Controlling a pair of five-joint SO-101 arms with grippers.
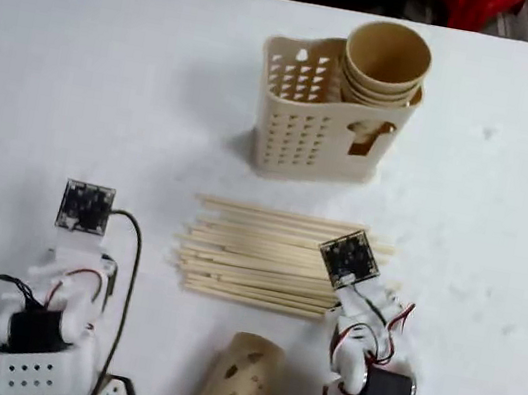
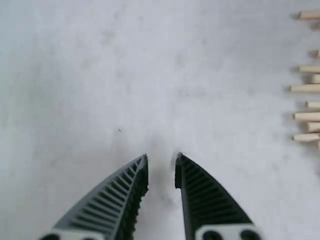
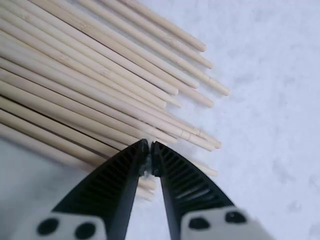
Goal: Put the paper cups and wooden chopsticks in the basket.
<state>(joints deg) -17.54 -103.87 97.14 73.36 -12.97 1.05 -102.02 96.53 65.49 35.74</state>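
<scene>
Jaws, left gripper (image 2: 161,159): we record them parted by a narrow gap and holding nothing. They are poised over the bare white table (image 2: 125,75), with the butt ends of the pale round wooden chopsticks (image 2: 306,102) off to one side.
Jaws, right gripper (image 3: 150,146): drawn together to a thin slit, with the tips directly above the ends of the chopstick pile. We see nothing gripped; the sticks pass underneath.

Item: cream perforated plastic basket (image 1: 303,143), upright at the far middle of the table.
Item: nested stack of tan paper cups (image 1: 386,61), seated in the basket's right end with the rims above its wall.
Item: chopsticks, a loose flat pile lying crosswise between the basket and the arms, apart from the basket.
Item: one further tan paper cup (image 1: 235,385), on its side at the near edge between the two arm bases.

Step in hand, as we judge it: the chopsticks, with the right arm placed to begin. The stacked cups are lodged, while the sticks and the fallen cup lie outside. The next move calls for the right jaws to open, settle around a few sticks near their ends and close firmly, since round sticks may roll or slip free.

Obscured: in the high view both grippers sit beneath their wrist camera boards. The fallen cup runs to the frame's lower edge. Whether the right tips touch the sticks, we cannot tell.
</scene>
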